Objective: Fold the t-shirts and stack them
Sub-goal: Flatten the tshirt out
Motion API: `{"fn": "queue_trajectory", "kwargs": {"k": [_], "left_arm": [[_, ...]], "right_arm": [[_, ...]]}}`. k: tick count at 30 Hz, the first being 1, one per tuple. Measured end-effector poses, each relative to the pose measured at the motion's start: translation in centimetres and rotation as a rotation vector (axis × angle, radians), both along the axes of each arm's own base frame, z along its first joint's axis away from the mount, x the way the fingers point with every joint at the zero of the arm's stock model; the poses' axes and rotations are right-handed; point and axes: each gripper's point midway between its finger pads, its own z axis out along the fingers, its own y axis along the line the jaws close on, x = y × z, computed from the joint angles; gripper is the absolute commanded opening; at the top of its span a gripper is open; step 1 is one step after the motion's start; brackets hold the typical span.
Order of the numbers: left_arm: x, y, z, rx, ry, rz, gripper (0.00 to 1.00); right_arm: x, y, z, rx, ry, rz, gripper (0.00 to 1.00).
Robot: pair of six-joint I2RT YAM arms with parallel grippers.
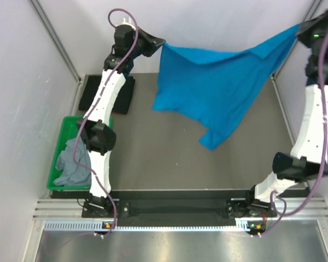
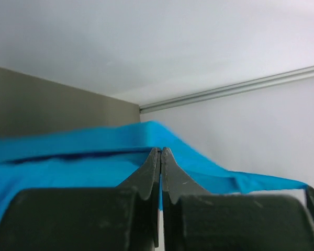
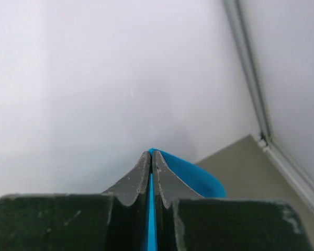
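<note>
Two tools of mine, left tool (image 1: 161,43) and right tool (image 1: 299,30), each clamp a corner of the bright blue cloth t-shirt (image 1: 218,87), hung spread above the desk (image 1: 169,158), unfolded. One black cloth t-shirt (image 1: 93,94) lies flat far left, seemingly folded; one grey cloth t-shirt (image 1: 74,164) waits crumpled in the green plastic bin (image 1: 55,158).

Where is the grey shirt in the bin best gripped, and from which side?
Probably pinch a raised fold on top of the grey shirt, coming straight down from above: it lies crumpled in the green bin, whose walls block the sides.
</note>
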Motion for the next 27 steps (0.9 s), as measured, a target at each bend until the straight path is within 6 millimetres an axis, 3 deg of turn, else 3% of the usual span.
{"fn": "queue_trajectory", "kwargs": {"k": [2, 4, 6, 7, 8, 9, 12, 15, 18, 20, 23, 25, 27], "left_arm": [[-1.8, 0.7, 1.2, 0.013, -0.008, 0.006, 0.0], [-4.6, 1.7, 2.0, 0.035, -0.014, 0.013, 0.0], [-8.6, 3.0, 1.6, 0.067, 0.007, 0.021, 0.0], [-10.3, 3.6, 1.9, 0.074, -0.004, 0.023, 0.0], [-11.4, 4.0, -0.8, 0.104, 0.04, 0.024, 0.0], [-14.2, 4.8, 1.1, 0.098, 0.003, 0.025, 0.0], [-19.0, 6.5, -1.1, 0.137, 0.003, 0.035, 0.0], [-22.5, 7.8, -6.1, 0.186, 0.051, 0.033, 0.0], [-25.4, 8.6, -14.5, 0.244, 0.184, 0.014, 0.0], [-27.8, 9.3, -21.4, 0.294, 0.331, -0.005, 0.0], [-31.7, 10.5, -29.3, 0.357, 0.523, -0.023, 0.0], [-33.8, 11.3, -32.2, 0.383, 0.601, -0.027, 0.0], [-34.8, 11.6, -33.2, 0.395, 0.627, -0.025, 0.0]], "right_arm": [[-3.4, -1.1, 3.9, -0.02, -0.103, -0.029, 0.0], [-7.2, -1.5, 5.8, -0.041, -0.152, -0.059, 0.0], [-11.2, -1.1, 6.1, -0.062, -0.175, -0.081, 0.0], [-12.5, -0.8, 5.2, -0.064, -0.16, -0.086, 0.0], [-13.9, -0.5, 3.6, -0.065, -0.14, -0.094, 0.0], [-15.4, -0.3, 1.9, -0.059, -0.108, -0.103, 0.0], [-17.8, -0.2, -4.7, -0.024, 0.012, -0.135, 0.0], [-19.0, -0.1, -14.6, 0.049, 0.227, -0.16, 0.0], [-20.9, 0.3, -24.9, 0.129, 0.448, -0.182, 0.0], [-23.3, 1.2, -31.4, 0.182, 0.589, -0.188, 0.0], [-26.4, 2.7, -37.4, 0.242, 0.713, -0.177, 0.0], [-28.0, 3.6, -39.9, 0.282, 0.772, -0.166, 0.0], [-28.7, 4.2, -41.1, 0.313, 0.793, -0.16, 0.0]]}}
